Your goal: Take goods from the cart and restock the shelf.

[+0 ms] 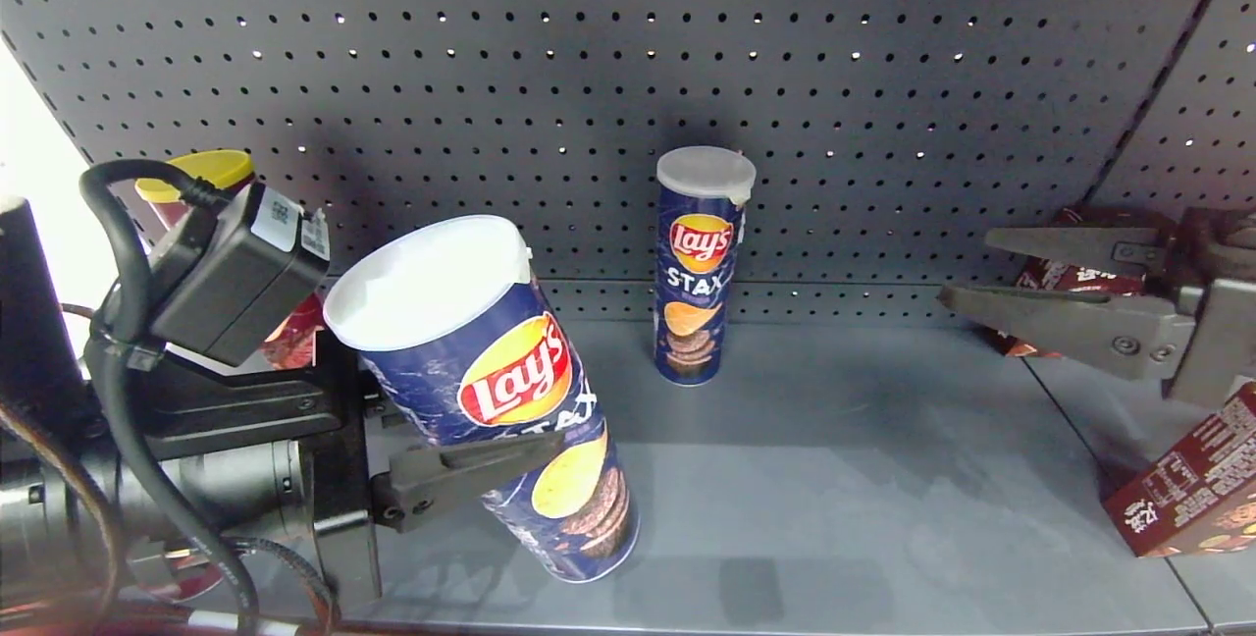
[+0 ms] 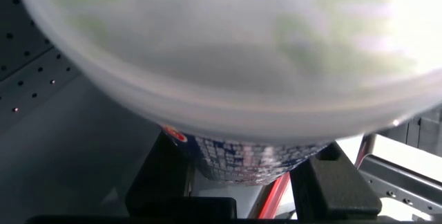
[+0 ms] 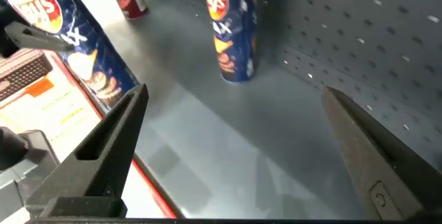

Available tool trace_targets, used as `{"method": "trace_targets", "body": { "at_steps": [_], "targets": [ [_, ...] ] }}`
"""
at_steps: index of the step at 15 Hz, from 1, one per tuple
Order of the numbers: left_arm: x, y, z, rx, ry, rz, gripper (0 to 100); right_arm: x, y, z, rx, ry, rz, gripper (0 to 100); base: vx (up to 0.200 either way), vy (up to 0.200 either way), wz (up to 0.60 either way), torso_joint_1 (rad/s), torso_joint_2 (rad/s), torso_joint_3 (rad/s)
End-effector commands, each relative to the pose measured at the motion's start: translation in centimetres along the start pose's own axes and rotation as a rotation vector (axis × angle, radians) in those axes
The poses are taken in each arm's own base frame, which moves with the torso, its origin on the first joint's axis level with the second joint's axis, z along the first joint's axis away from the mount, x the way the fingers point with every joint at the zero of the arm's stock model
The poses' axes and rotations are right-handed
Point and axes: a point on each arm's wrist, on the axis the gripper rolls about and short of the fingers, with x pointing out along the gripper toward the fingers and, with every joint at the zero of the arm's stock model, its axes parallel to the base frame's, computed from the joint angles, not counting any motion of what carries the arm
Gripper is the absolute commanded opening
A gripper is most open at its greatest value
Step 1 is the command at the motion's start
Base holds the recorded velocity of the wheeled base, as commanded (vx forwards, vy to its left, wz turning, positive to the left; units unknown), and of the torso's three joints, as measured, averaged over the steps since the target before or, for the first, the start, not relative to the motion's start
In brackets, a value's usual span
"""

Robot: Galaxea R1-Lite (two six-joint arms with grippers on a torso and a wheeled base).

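Observation:
A blue chips can point(image 1: 491, 371) with a white lid leans tilted at the front left of the grey shelf point(image 1: 834, 479), its lower end close to the shelf floor. My left gripper point(image 1: 471, 420) is shut on the can's middle; the lid point(image 2: 228, 44) looms right before the left wrist camera, and the fingers point(image 2: 331, 182) flank the can body point(image 2: 242, 162). A second blue can point(image 1: 697, 273) stands upright at the back middle, against the pegboard. My right gripper point(image 1: 967, 268) hangs open at the right, holding nothing, and faces that can point(image 3: 231, 23) in the right wrist view.
A red can with a yellow lid point(image 1: 201, 175) stands at the far left behind my left wrist. Brown boxes point(image 1: 1187, 479) and a dark red pack point(image 1: 1070, 273) occupy the right. The pegboard wall point(image 1: 628, 47) closes the back. Bare shelf floor lies between the cans and the boxes.

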Motion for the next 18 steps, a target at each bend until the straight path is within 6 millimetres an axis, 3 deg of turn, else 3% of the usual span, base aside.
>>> {"method": "trace_targets", "body": {
  "at_steps": [1, 10, 18],
  "targets": [
    [0.0, 0.0, 0.0, 0.0, 0.001, 0.0, 0, 1.8, -0.5, -0.9, -0.007, 0.041, 0.009, 100, 0.0, 0.0, 0.0, 0.0, 0.0, 0.0],
    [0.1, 0.1, 0.0, -0.001, 0.002, 0.001, 0, 8.2, -2.7, -2.5, -0.128, -0.099, 0.175, 100, 0.0, 0.0, 0.0, 0.0, 0.0, 0.0],
    [0.3, 0.2, -0.1, -0.004, 0.007, 0.001, 0, 11.2, -3.6, -3.8, -0.154, -0.119, 0.228, 100, 0.0, 0.0, 0.0, 0.0, 0.0, 0.0]
  ]
}}
